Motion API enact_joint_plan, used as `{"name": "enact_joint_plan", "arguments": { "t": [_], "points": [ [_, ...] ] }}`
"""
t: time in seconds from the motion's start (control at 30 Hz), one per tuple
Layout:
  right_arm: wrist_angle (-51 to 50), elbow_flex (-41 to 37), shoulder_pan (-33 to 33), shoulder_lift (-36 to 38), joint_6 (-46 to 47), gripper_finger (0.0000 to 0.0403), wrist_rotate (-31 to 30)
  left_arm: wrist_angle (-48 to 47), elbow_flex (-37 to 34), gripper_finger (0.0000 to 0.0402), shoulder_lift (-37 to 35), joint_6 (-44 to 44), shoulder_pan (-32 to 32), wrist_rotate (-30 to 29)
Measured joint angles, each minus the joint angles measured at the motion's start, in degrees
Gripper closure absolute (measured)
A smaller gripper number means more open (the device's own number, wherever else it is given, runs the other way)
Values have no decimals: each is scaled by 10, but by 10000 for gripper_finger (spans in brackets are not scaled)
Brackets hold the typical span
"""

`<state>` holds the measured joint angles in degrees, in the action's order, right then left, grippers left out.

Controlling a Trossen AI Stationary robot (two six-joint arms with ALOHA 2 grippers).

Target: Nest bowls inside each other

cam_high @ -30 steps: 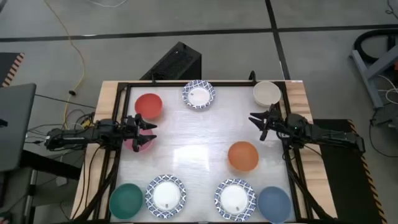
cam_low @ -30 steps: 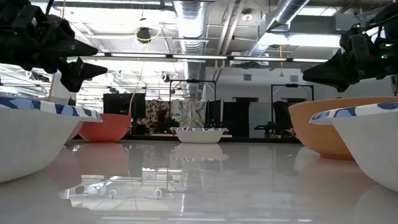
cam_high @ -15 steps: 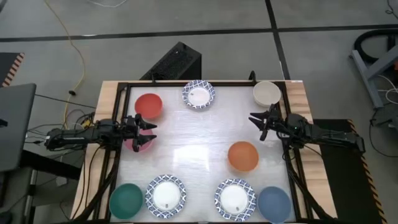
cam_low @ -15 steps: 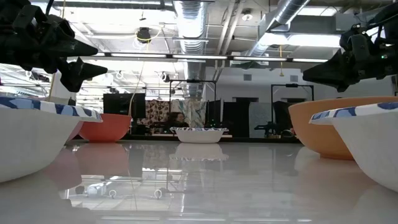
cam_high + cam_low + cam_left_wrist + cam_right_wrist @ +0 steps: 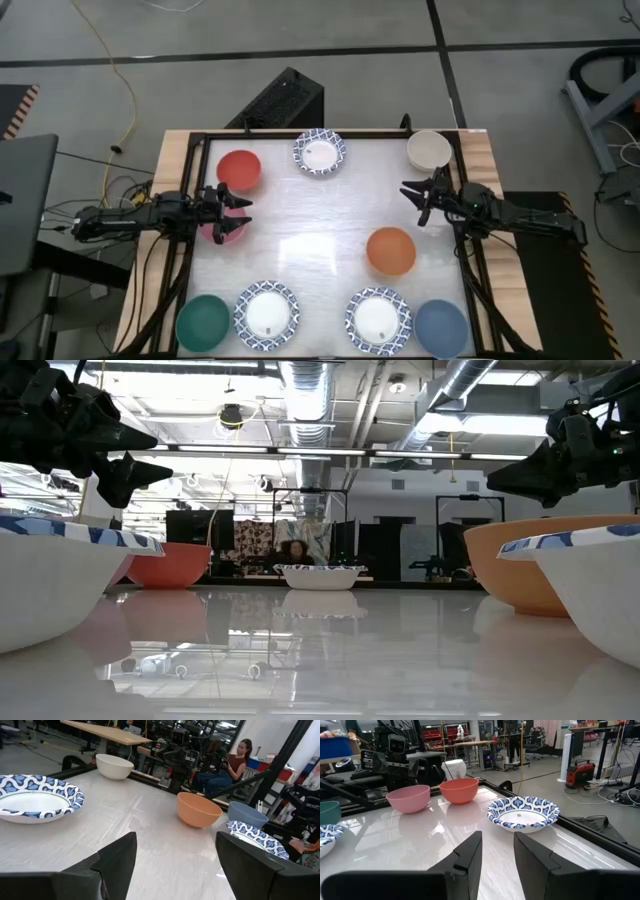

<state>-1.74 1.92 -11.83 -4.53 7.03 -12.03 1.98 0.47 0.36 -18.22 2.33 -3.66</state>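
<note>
Several bowls stand apart on the white table, each on its base. A red bowl (image 5: 239,170), a patterned white bowl (image 5: 320,153) and a cream bowl (image 5: 429,150) are at the far side. An orange bowl (image 5: 390,250) is right of middle. A green bowl (image 5: 202,322), two patterned bowls (image 5: 266,315) (image 5: 378,320) and a blue bowl (image 5: 441,328) line the near edge. A pink bowl (image 5: 222,232) sits below my left gripper (image 5: 238,208), which is open, level and above the table. At the right edge, my right gripper (image 5: 412,200) is open with nothing between its fingers.
A black frame (image 5: 300,134) borders the tabletop. The table's middle (image 5: 310,235) holds no bowl. Beyond the table a person (image 5: 235,762) sits among equipment. A large grey panel is off the table's left side.
</note>
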Motion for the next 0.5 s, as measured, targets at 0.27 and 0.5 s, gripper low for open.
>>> {"name": "enact_joint_plan", "arguments": {
  "t": [0.27,0.5],
  "points": [
    [0,0,0,0,0,269,0,0,0,141,0,0,0,0],
    [0,0,0,0,0,269,0,0,0,141,0,-49,0,0]
  ]
}}
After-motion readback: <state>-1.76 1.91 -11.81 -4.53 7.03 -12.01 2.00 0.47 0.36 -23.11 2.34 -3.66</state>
